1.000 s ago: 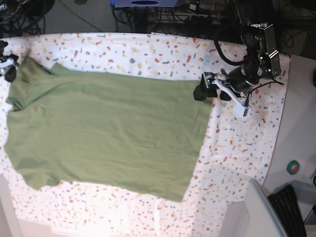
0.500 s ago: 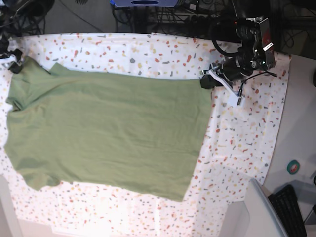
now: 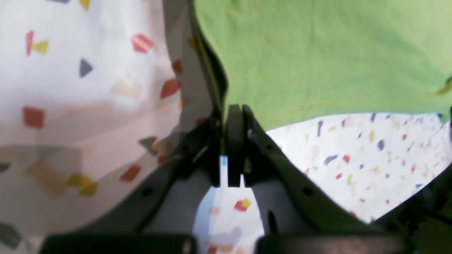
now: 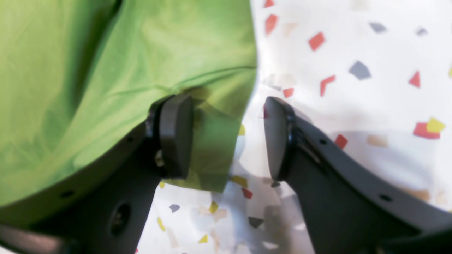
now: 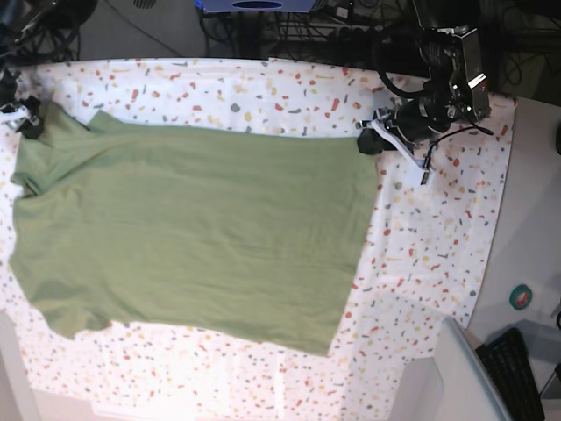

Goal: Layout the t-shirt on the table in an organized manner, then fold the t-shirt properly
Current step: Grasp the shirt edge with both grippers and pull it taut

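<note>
The olive-green t-shirt lies spread flat on the speckled table, collar end to the left and hem to the right. My left gripper is at the far right hem corner. In the left wrist view the left gripper is shut, with the edge of the t-shirt pinched between its pads. My right gripper sits at the far left shoulder. It stands open in the right wrist view, one finger over the t-shirt, the other over the bare cloth, the fabric edge between them.
A plain grey-white surface borders the table on the right, with a small round teal and red object. A black keyboard and a pale box sit at the near right. Cables crowd the back edge.
My left gripper has gone from open to shut on the hem corner and shifted slightly toward the far edge. The right gripper came down to the table at the shoulder.
</note>
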Motion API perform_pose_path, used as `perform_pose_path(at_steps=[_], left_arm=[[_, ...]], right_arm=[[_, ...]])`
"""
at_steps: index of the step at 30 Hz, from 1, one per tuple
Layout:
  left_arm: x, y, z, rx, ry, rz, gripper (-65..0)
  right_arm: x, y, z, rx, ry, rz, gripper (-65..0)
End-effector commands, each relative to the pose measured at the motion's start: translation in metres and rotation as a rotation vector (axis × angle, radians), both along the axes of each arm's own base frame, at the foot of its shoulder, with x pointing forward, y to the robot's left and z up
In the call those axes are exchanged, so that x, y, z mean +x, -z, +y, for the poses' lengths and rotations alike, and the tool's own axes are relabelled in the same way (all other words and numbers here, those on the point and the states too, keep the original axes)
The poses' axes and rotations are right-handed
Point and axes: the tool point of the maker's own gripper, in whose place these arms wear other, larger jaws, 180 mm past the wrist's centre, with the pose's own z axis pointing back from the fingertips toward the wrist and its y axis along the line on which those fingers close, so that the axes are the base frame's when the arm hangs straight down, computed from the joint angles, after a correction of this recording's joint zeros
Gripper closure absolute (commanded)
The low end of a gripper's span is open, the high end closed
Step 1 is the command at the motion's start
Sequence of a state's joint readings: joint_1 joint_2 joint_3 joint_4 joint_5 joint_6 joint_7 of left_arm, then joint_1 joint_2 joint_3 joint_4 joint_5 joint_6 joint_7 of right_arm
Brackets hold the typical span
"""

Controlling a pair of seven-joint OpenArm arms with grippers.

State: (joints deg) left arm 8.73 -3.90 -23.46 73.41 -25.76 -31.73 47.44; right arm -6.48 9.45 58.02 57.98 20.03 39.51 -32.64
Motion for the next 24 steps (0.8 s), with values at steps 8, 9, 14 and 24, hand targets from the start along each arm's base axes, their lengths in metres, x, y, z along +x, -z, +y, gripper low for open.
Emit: perform_pose_path(at_steps=[8, 9, 14, 24], left_arm=[[0.003, -0.024, 0.015, 0.078, 0.025, -0.069, 0.0], [0.0, -0.026, 0.015, 0.084, 0.029, -0.072, 0.0], [-0.011, -0.038, 0.016, 0.116, 0.049, -0.097, 0.0], [-0.032, -0.059, 0.015, 0.168, 0.081, -0.125, 0.0]], right_arm=[[-0.015, 0.008, 0.012, 0.013, -0.052, 0.06, 0.0], [-0.016, 0.004, 0.008, -0.008, -0.059, 0.055, 0.0], [-0.023, -0.02, 0.01, -0.091, -0.113, 0.07, 0.0], [-0.032, -0.064, 0.025, -0.219, -0.208, 0.111, 0.0]])
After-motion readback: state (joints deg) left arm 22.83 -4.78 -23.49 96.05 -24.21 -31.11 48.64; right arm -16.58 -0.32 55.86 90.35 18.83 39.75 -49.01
